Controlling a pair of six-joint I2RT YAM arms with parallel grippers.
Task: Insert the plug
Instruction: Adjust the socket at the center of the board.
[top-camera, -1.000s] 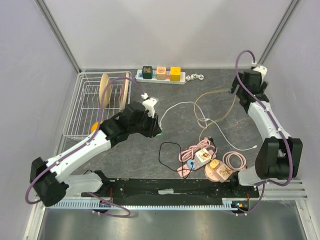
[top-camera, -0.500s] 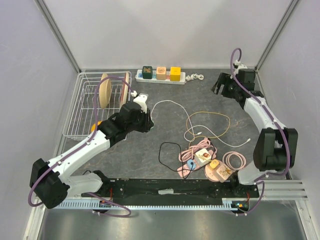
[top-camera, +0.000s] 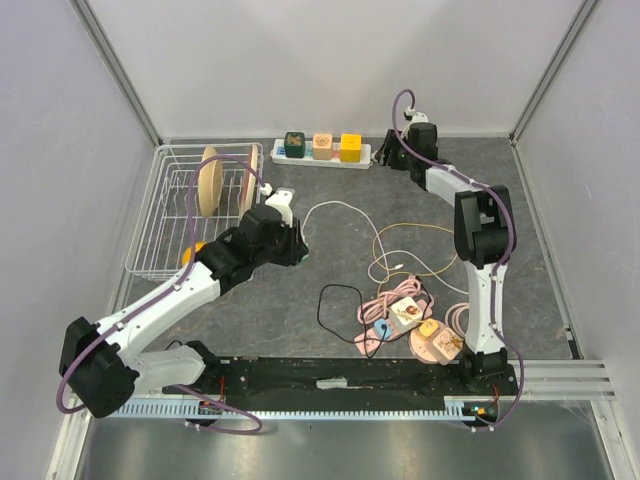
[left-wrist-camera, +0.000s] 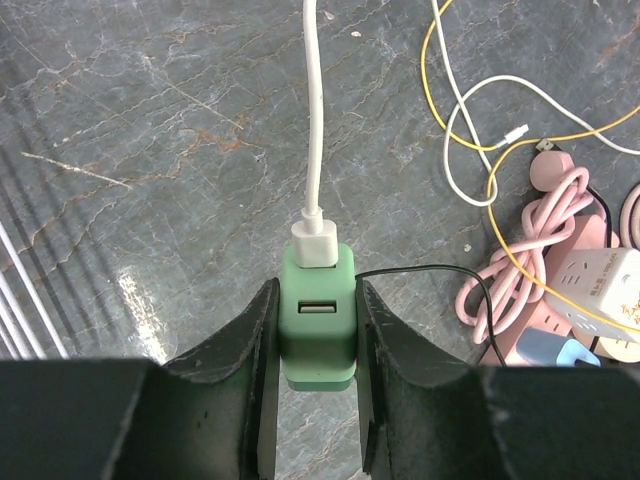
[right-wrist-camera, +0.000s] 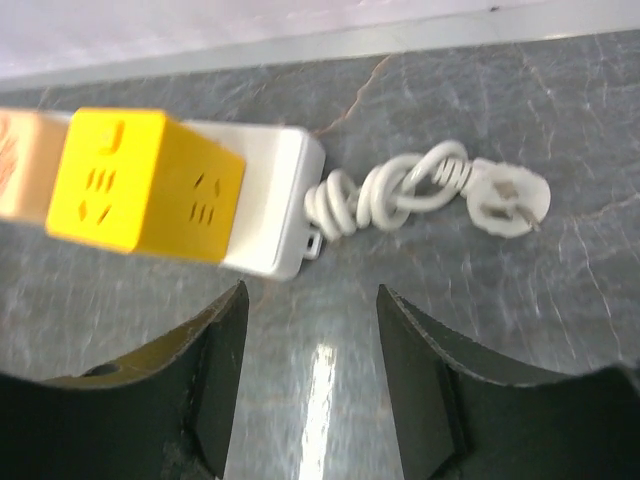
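Note:
My left gripper is shut on a green plug block, whose upper USB port holds a white cable. In the top view this gripper hangs mid-table, left of centre. The white power strip lies along the back wall with green, pink and yellow cubes plugged in. My right gripper sits at the strip's right end. In the right wrist view its jaws stand open with bare table between them, just short of the strip's white end and the yellow cube.
The strip's own coiled cord and plug lie right of it. A wire dish rack with wooden plates stands at the left. Loose yellow and white cables, a black cable and pink cables and sockets lie near front.
My right arm has swung from the back right corner leftward to the strip's right end, its jaws narrowing. The left gripper pulled the green plug back slightly, then held still.

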